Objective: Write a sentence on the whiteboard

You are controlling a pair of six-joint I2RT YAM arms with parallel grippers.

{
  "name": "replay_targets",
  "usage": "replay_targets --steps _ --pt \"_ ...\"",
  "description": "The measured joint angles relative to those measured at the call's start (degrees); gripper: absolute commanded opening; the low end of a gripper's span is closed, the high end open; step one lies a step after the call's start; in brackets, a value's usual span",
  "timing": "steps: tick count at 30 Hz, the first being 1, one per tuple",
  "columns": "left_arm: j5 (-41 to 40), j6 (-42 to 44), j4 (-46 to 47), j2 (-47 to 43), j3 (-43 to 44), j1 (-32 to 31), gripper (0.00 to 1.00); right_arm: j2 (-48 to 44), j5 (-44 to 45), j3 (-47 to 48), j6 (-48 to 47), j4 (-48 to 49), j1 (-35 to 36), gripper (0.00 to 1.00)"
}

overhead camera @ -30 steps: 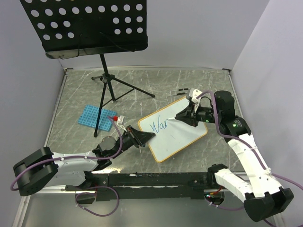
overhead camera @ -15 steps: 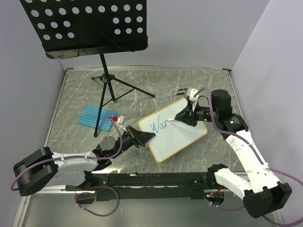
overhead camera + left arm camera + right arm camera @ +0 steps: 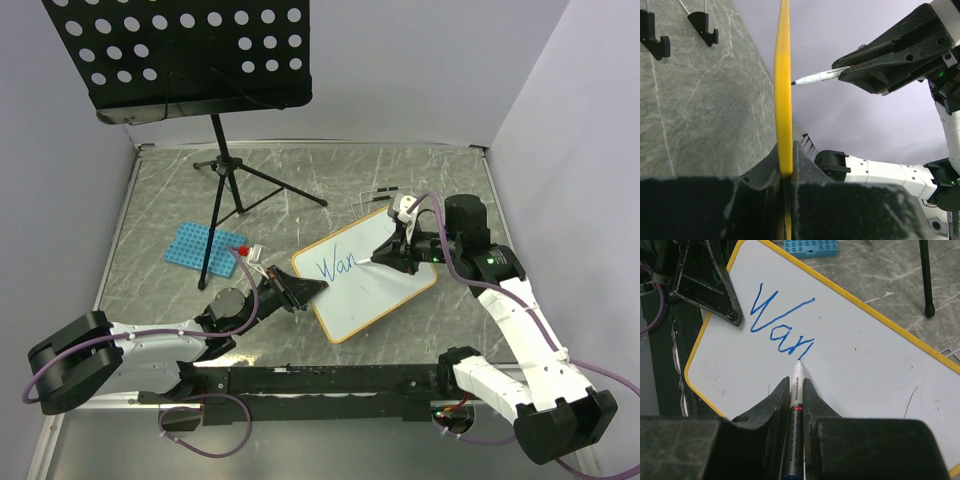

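The whiteboard (image 3: pixel 385 285) with its orange-yellow frame is held tilted above the table. Its edge shows in the left wrist view (image 3: pixel 783 90). My left gripper (image 3: pixel 308 290) is shut on the board's left corner and holds it. My right gripper (image 3: pixel 392 253) is shut on a white marker (image 3: pixel 796 390). The marker tip touches the board (image 3: pixel 865 375) at the end of the blue writing (image 3: pixel 782 325), which reads about "War" plus a fresh stroke. The sentence (image 3: pixel 336 266) shows as that one short blue word. The marker tip also shows in the left wrist view (image 3: pixel 815 77).
A black music stand (image 3: pixel 180 55) on a tripod (image 3: pixel 228 175) stands at the back left. A blue perforated rack (image 3: pixel 205 246) lies left of the board. A small red plug is on the purple cable of my left arm. Thin wire pieces (image 3: pixel 378 192) lie behind the board.
My right gripper has moved the marker rightward and down along the board, adding a stroke after "War". The left gripper and the board have not moved.
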Motion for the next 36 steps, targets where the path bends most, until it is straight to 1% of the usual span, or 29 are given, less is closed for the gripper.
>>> replay_targets --steps 8,20,36 --pt "0.02 -0.02 0.02 0.0 0.0 0.09 0.01 0.11 -0.04 -0.04 0.09 0.02 0.0 0.0" --pt "-0.02 -0.02 -0.09 0.0 -0.09 0.24 0.01 2.73 -0.63 1.2 2.64 2.38 0.0 0.0" --pt "-0.07 -0.02 -0.04 0.02 -0.17 0.26 0.01 2.78 2.86 1.27 4.98 6.03 -0.04 0.0"
